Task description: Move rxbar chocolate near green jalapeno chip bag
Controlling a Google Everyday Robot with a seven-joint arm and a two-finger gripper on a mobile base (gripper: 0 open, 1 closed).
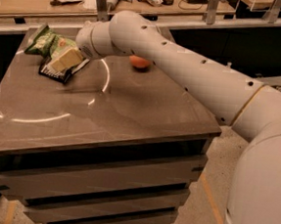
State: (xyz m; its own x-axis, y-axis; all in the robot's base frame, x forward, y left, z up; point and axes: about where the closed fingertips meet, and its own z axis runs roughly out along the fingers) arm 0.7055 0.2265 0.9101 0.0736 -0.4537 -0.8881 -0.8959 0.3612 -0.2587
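While the white arm reaches across the bench [105, 125] to its far left corner, we see the gripper [60, 64] low over the rxbar chocolate [55, 75]. The bar lies flat on the bench, just beside the near edge of the green jalapeno chip bag [44, 41]. We cannot tell if the jaws are spread or pinching the bar. An orange fruit [140, 62] lies behind the arm, well apart from them.
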